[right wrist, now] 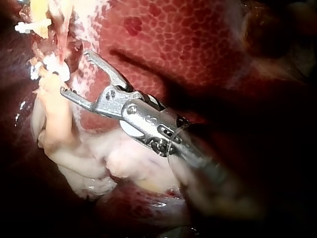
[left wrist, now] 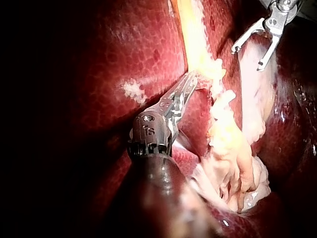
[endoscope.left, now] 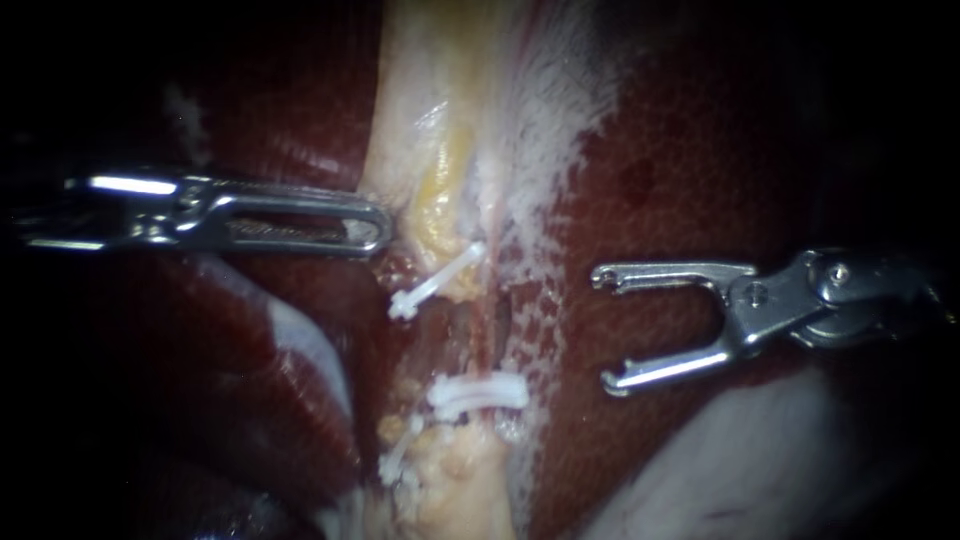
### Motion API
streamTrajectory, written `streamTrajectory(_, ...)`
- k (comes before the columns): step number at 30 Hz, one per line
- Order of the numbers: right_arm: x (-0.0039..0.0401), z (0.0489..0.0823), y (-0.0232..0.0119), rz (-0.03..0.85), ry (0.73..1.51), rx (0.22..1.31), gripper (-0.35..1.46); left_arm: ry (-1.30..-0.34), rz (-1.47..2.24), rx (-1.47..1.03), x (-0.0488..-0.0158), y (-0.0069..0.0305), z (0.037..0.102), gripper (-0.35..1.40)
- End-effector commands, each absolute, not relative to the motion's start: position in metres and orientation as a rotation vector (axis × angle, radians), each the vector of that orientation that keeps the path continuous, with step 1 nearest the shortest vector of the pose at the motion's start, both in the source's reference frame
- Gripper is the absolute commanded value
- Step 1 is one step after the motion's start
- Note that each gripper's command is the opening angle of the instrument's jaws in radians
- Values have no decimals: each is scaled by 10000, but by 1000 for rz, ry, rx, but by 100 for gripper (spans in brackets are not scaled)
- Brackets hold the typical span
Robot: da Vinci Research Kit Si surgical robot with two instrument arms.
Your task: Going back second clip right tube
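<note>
Dark red liver [endoscope.left: 700, 150], yellow tissue band [endoscope.left: 440, 180] down the middle, left instrument [endoscope.left: 382, 235], hand together at the band's edge, right instrument [endoscope.left: 604, 331], hand wide apart over liver, three white clips [endoscope.left: 478, 392] on the band between them.

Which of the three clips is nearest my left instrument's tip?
The upper clip, the slanted one just below the left instrument. The middle clip and the lowest clip lie farther down.
</note>
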State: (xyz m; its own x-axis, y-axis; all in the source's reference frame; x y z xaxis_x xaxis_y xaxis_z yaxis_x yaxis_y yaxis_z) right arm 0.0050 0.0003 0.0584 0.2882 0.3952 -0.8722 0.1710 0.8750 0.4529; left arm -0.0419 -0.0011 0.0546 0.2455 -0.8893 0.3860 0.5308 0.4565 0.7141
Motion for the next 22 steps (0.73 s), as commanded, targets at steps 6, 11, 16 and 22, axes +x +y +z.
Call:
streamTrajectory(6,50,583,2,159,1286,519,60,-864,-1022,498,-421,-12,545,-35)
streamTrajectory(11,50,583,2,159,1286,519,60,-864,-1022,498,-421,-12,545,-35)
streamTrajectory(16,50,583,2,159,1286,519,60,-861,-1022,498,-421,-12,545,-35)
streamTrajectory(22,50,583,2,159,1286,520,60,-861,-1022,498,-421,-12,545,-35)
